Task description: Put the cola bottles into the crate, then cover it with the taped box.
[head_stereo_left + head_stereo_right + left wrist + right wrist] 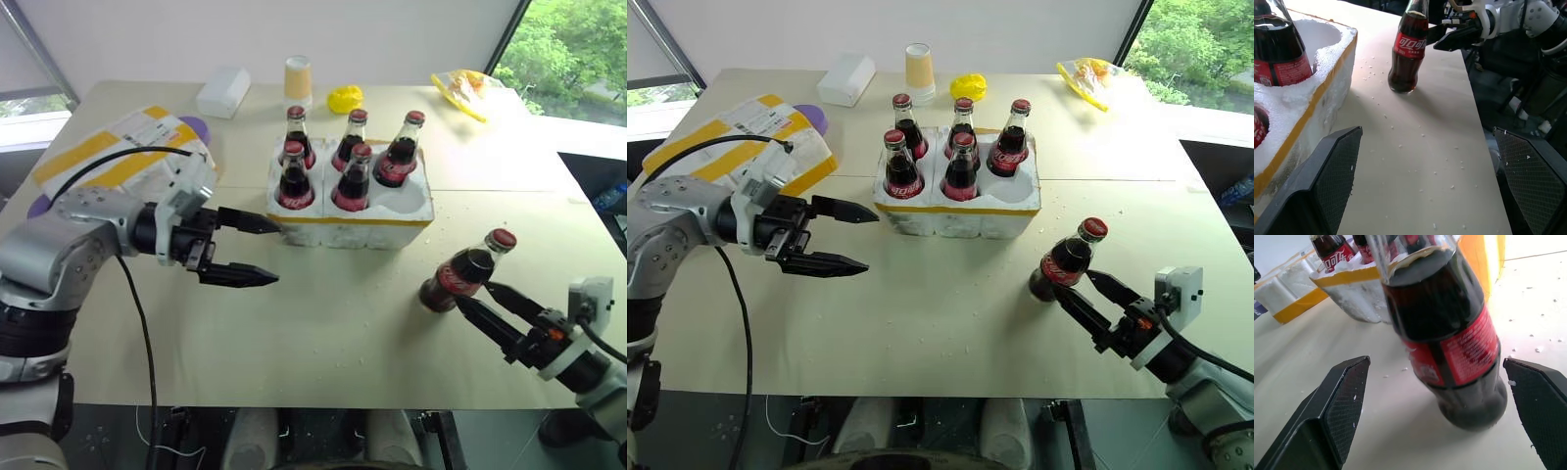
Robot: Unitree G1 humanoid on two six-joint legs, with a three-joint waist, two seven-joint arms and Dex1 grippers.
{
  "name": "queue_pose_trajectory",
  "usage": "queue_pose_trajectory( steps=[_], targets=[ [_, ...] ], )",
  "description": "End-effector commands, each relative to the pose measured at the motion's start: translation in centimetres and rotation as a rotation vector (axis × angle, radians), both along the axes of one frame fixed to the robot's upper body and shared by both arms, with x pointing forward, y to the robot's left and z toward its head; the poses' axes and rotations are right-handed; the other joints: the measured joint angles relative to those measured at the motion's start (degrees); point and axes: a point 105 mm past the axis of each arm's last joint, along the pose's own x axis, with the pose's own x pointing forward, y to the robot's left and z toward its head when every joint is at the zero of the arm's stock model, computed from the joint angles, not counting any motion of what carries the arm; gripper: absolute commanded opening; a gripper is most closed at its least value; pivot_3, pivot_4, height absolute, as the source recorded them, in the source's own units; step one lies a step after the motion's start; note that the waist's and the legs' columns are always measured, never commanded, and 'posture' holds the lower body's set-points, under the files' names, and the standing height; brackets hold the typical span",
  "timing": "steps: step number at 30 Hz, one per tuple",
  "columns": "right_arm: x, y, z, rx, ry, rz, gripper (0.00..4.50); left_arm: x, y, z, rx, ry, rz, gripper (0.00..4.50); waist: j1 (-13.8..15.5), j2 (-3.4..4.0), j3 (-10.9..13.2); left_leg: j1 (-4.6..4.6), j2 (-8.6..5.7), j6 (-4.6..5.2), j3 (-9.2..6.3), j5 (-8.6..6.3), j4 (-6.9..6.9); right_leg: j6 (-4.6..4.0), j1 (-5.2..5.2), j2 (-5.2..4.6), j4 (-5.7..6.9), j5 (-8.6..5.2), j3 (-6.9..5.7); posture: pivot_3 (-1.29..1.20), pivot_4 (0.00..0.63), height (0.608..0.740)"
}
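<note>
The crate [343,221], white foam with yellow tape on its rim, sits mid-table and holds several cola bottles [352,181] upright in its wells; its front right well [404,201] is empty. One more cola bottle [465,271] stands on the table to the right of the crate. My right gripper [475,296] is open at the height of that bottle's label, its fingers [1342,401] on either side without touching. My left gripper [277,253] is open beside the crate's front left corner, holding nothing. The taped box [108,147] lies at the back left, behind my left arm.
Along the far side stand a small plain white box [223,91], a paper cup [298,78], a crumpled yellow object [345,98] and a plastic bag [460,86]. A purple disc [194,127] peeks from under the taped box. Foam crumbs dot the table; its front edge is close.
</note>
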Motion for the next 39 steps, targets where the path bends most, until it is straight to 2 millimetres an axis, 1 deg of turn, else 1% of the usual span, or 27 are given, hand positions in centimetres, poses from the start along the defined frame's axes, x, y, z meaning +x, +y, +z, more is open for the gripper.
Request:
queue_pose_trajectory(
  steps=[1,7,14,17,20,21,22,23,26,30,32,35,39],
  targets=[
    [0.5,-0.3,0.4,-0.017,-0.03,-0.005,4.5,-0.6,0.1,1.1,-0.006,-0.045,-0.001,4.48,0.0,0.0,0.0,0.0,0.0,0.0,0.0,0.0,0.0,0.0,0.0,-0.01,0.0,0.0,0.0,0.0,0.15,0.74],
    [1.4,0.3,0.2,-0.011,-0.041,0.026,4.5,-0.9,0.1,1.4,-0.004,-0.05,0.008,4.48,-0.03,0.0,0.0,0.01,0.0,-0.01,0.0,0.0,0.0,0.0,0.0,0.01,0.01,0.0,0.0,0.0,0.15,0.74],
    [3.3,0.7,-0.6,-0.008,-0.044,0.033,4.5,-0.9,-0.1,1.7,-0.001,-0.055,0.012,4.48,-0.05,0.01,0.0,0.01,-0.01,-0.01,0.01,0.01,0.0,0.01,0.0,0.01,0.0,0.0,0.0,0.0,0.15,0.74],
    [3.6,1.0,-0.5,-0.002,-0.057,0.048,4.5,-0.8,-0.2,1.7,-0.002,-0.056,0.014,4.48,-0.02,0.01,0.0,0.01,-0.01,-0.01,0.02,0.01,0.0,0.01,0.0,0.01,0.01,0.0,-0.01,0.0,0.15,0.74],
    [3.6,1.2,0.1,0.013,-0.077,0.064,3.65,-0.7,-0.2,1.7,-0.002,-0.057,0.015,4.5,-0.03,0.01,0.0,0.01,-0.01,-0.01,0.02,0.01,0.0,0.01,0.0,0.01,0.01,0.0,-0.01,0.0,0.15,0.74],
    [3.6,1.3,0.3,0.007,-0.081,0.068,3.21,-0.7,-0.2,1.7,-0.002,-0.057,0.017,4.5,-0.03,0.01,0.0,0.01,-0.01,-0.01,0.02,0.01,0.0,0.01,0.0,0.01,0.01,0.0,0.0,0.0,0.15,0.74],
    [3.6,1.3,0.5,-0.003,-0.085,0.072,2.88,-0.6,-0.2,1.6,-0.003,-0.057,0.018,4.5,-0.04,0.01,0.0,0.01,-0.01,-0.01,0.02,0.01,0.0,0.01,0.0,0.01,0.01,0.0,-0.01,0.0,0.15,0.74],
    [3.7,1.4,0.8,-0.015,-0.095,0.079,2.84,-0.6,-0.2,1.6,-0.004,-0.057,0.02,4.5,-0.05,0.01,0.0,0.01,-0.01,-0.01,0.03,0.01,0.0,0.01,0.0,0.02,0.01,0.0,0.0,0.0,0.15,0.74],
    [4.2,1.5,2.9,-0.047,-0.155,0.107,2.84,-0.5,-0.2,1.5,-0.008,-0.055,0.026,4.5,-0.08,0.06,0.03,0.01,-0.01,-0.01,0.04,0.01,0.0,0.01,0.0,0.01,0.01,0.0,0.0,0.0,0.15,0.74],
    [5.5,1.7,7.1,-0.081,-0.254,0.164,2.84,-0.4,-0.1,1.3,-0.017,-0.057,0.038,4.5,-0.22,0.18,0.1,0.0,-0.01,-0.01,0.08,0.01,0.01,0.01,-0.05,0.0,0.02,0.01,0.03,0.0,0.15,0.74],
    [6.4,2.1,9.6,-0.09,-0.308,0.205,2.84,-0.4,0.1,1.3,-0.022,-0.061,0.05,4.5,-0.23,0.19,0.1,0.0,0.0,-0.01,0.08,0.01,-0.01,0.01,-0.07,0.02,0.03,0.01,0.04,0.0,0.15,0.74],
    [7.4,2.7,12.8,-0.076,-0.368,0.255,2.84,-0.5,0.3,1.1,-0.03,-0.068,0.071,4.5,-0.19,0.17,0.11,0.0,0.0,-0.02,0.08,0.02,-0.04,0.01,-0.09,0.03,0.05,0.0,0.03,0.0,0.15,0.74],
    [9.1,3.6,15.2,-0.05,-0.414,0.294,2.84,-0.8,0.6,1.0,-0.037,-0.076,0.098,4.5,-0.05,0.16,0.1,-0.08,-0.01,-0.01,0.09,0.02,-0.02,0.01,-0.1,0.01,0.03,0.01,0.01,0.0,0.15,0.74]
  ],
)
